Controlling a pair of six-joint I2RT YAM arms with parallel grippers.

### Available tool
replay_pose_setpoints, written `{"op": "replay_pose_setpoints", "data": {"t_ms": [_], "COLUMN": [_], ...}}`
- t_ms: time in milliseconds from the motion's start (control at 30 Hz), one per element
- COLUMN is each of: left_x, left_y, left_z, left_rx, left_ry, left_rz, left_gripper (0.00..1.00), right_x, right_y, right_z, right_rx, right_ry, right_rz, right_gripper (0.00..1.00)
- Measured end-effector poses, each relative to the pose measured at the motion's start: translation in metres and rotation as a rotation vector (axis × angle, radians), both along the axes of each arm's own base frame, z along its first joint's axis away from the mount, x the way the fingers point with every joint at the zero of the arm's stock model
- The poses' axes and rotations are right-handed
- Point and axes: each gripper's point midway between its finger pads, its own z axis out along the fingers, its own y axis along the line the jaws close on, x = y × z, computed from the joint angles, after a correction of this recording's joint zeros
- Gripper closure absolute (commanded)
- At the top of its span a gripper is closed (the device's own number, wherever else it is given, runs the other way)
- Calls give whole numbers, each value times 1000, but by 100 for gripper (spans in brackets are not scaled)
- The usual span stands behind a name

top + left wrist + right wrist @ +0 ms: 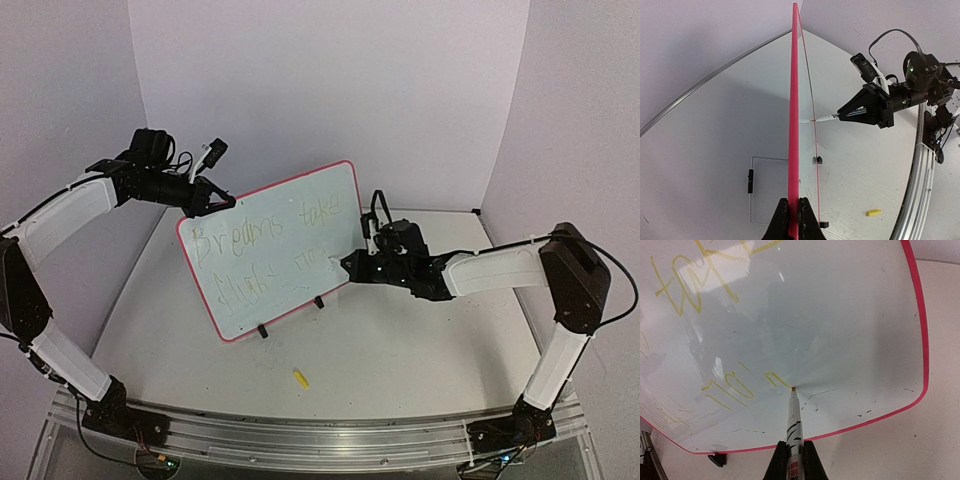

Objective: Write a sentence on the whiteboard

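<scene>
The whiteboard (275, 245), glossy white with a pink-red border, stands tilted on two black clip feet; yellow handwriting covers its face. My left gripper (200, 198) is shut on its top left edge; in the left wrist view (794, 212) the jaws pinch the pink edge (794, 125). My right gripper (352, 262) is shut on a white marker (794, 422). The marker's orange tip (792, 388) touches the board (840, 330) at the end of a yellow stroke on the lower line. The marker also shows in the left wrist view (825, 118), touching the board's face.
A small yellow cap (300, 378) lies on the table in front of the board, also in the left wrist view (873, 212). White enclosure walls stand behind and at both sides. A metal rail (300, 435) runs along the near edge.
</scene>
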Motion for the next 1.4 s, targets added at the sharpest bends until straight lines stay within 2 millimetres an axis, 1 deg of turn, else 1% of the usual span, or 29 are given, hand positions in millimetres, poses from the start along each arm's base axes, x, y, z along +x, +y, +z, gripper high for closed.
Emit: {"op": "replay_pose_setpoints", "data": {"t_ms": [300, 633, 867, 967, 1067, 1133, 1200, 1267, 1400], "left_x": [0, 1, 0, -1, -2, -2, -2, -2, -2], "left_y": [0, 1, 0, -1, -2, -2, -2, -2, -2], "left_z": [0, 0, 0, 1, 1, 1, 1, 1, 2], "left_rx": [0, 2, 0, -1, -1, -1, -1, -1, -1], "left_ry": [0, 4, 5, 2, -3, -4, -4, -4, -4], "left_rz": [1, 9, 10, 2, -7, -7, -7, -7, -7], "left_gripper": [100, 100, 100, 100, 100, 100, 100, 100, 100], "right_x": [2, 11, 11, 10, 7, 0, -5, -8, -15], "right_y": [0, 2, 1, 0, -3, -5, -4, -2, 4], "right_z": [2, 17, 20, 29, 44, 55, 61, 62, 58], "right_rx": [-19, -28, -34, -26, 0, 22, 40, 53, 61], "right_ry": [-6, -42, -48, -61, -88, -105, -112, -111, -96], "right_rz": [3, 2, 5, 5, 8, 24, 42, 64, 102], "right_gripper": [100, 100, 100, 100, 100, 100, 100, 100, 100]}}
